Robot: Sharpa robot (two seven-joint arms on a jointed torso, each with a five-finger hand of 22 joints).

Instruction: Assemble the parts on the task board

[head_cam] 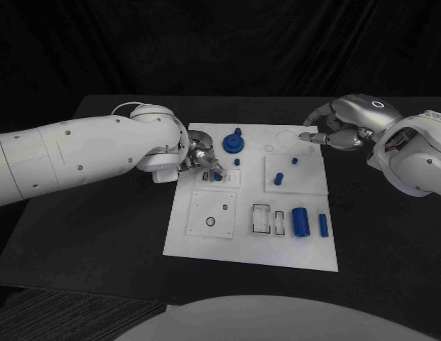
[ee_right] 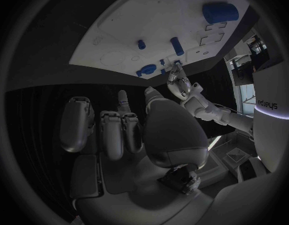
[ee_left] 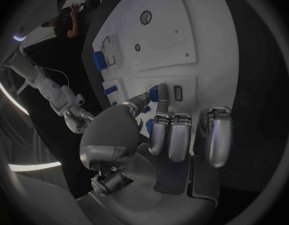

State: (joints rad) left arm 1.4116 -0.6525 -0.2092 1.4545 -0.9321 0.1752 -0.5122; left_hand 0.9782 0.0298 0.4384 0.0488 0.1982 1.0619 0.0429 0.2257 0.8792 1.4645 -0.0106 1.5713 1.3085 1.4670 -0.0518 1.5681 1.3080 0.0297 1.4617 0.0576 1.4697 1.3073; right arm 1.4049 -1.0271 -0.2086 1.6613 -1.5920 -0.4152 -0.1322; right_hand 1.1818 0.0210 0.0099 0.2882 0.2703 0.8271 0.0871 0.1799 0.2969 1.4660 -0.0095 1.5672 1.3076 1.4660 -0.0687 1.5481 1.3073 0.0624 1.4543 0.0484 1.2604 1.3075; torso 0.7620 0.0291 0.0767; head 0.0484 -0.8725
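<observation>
My left hand (head_cam: pixel 192 158) pinched a small blue part (ee_left: pixel 154 93) at the white board's (head_cam: pixel 210 238) left edge. My right hand (head_cam: pixel 333 131) hung by its far right corner, fingers curled inward, holding nothing.

left robot hand (head_cam: pixel 192 158) hiding small blue part (ee_left: pixel 154 93), grip unclear

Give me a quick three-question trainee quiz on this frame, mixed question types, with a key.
1. True or false: the large blue cylinder stands upright on the task board.
2. Which hand has fingertips on the small blue part?
3. The right hand is by the board's: A) near left corner B) far right corner C) middle.
Key: 1 false, it lies flat; 2 the left hand; 3 B.
</observation>
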